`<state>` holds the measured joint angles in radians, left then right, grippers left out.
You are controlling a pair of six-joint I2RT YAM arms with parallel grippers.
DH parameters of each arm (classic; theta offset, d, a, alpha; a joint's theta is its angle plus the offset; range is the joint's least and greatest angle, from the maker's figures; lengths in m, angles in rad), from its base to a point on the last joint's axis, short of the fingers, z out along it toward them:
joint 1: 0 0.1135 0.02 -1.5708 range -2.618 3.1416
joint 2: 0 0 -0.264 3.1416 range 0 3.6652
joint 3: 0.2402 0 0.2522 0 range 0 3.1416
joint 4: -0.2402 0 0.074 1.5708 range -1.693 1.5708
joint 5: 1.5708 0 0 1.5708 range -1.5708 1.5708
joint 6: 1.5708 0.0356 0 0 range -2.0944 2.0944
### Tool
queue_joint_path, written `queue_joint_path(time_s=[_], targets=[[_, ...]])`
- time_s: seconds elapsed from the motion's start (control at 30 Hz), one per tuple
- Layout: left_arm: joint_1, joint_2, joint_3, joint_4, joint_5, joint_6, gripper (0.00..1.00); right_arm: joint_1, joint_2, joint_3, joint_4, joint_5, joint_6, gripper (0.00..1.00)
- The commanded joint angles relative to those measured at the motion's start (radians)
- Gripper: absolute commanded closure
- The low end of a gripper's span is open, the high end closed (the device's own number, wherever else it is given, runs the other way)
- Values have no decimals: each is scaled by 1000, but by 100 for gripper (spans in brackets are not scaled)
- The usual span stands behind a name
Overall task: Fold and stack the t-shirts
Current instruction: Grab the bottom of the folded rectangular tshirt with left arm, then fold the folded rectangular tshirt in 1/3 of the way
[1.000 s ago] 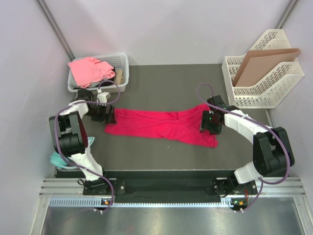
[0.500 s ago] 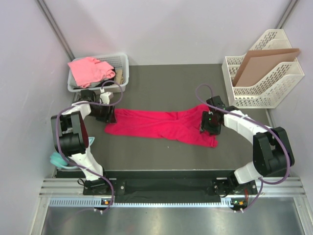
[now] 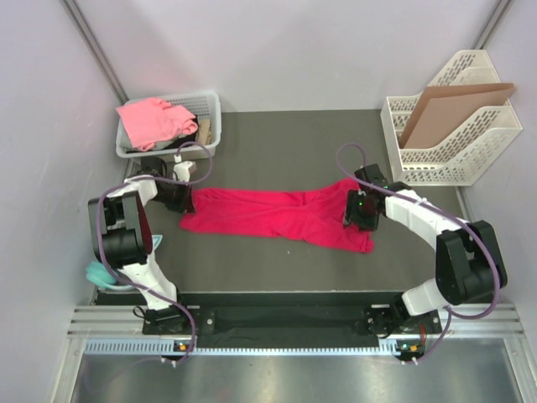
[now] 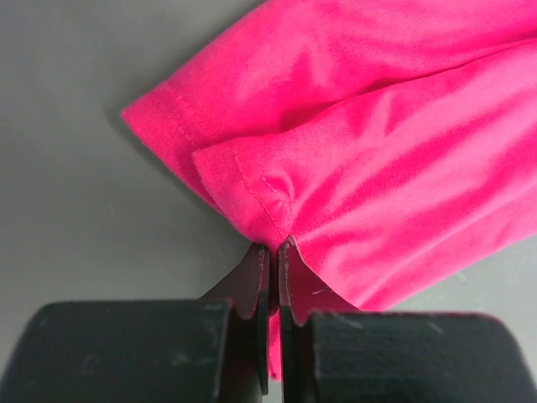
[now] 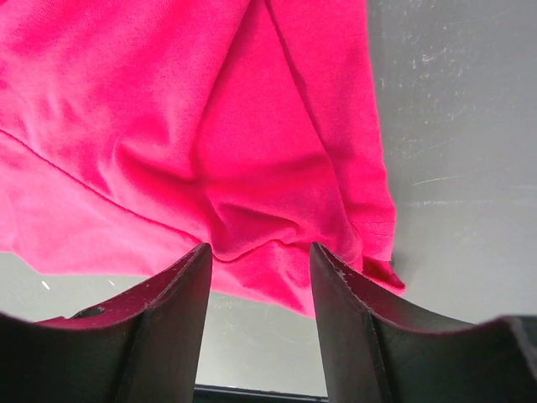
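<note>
The left pincer (image 4: 273, 254) is seen pressed together on the stitched hem of the deep crimson-red soft cloth t-shirt (image 4: 377, 151), where a small pleat of the edge is pinched at one corner of the garment. The right pincer (image 5: 256, 262) is held spread, its two dark fingers set either side of a raised fold near the opposite end, and no cloth is clamped between them. The garment is laid out lengthwise across the dark grey desk (image 3: 285, 143) between the two arms, loosely bunched and wrinkled rather than flat. It is judged to be light, limp and without any stiffness, so whatever is not gripped can be expected to sag and drag along the surface. A hold is best taken at hems and corners, where the doubled, stitched cloth is thicker and less likely to slip out. More than one layer appears to be caught at the left corner, so the layers may need to be separated before a clean fold can be made. The lighter salmon-pink cloth t-shirt (image 3: 151, 117) is left crumpled in the white slotted plastic basket (image 3: 211, 126) at the far left.
</note>
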<state>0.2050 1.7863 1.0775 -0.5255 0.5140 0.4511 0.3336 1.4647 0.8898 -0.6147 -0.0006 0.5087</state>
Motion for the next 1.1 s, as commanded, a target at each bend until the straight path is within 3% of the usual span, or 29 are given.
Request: queue_joint_path(time_s=[0.0,0.23,0.47,0.6,0.8,1.07], targets=[[54,-51,-4,-85,-83,69,100,10,-46,-12,6,7,1,50],[236,-57,122,-205,-115,202,100,12,-55,-22,10,5,-7,50],[258,-90,214,-301,-57,216,100,12,-64,-37,21,-19,-10,50],[179,-149,240,-344,-63,193,100,10,-69,-49,29,-24,-9,50],[-28,-235,223,-338,-166,123,100,10,-81,-66,35,-22,-9,50],[-266,-214,234,-340,-226,20,100,10,-93,-84,44,-27,-9,50]])
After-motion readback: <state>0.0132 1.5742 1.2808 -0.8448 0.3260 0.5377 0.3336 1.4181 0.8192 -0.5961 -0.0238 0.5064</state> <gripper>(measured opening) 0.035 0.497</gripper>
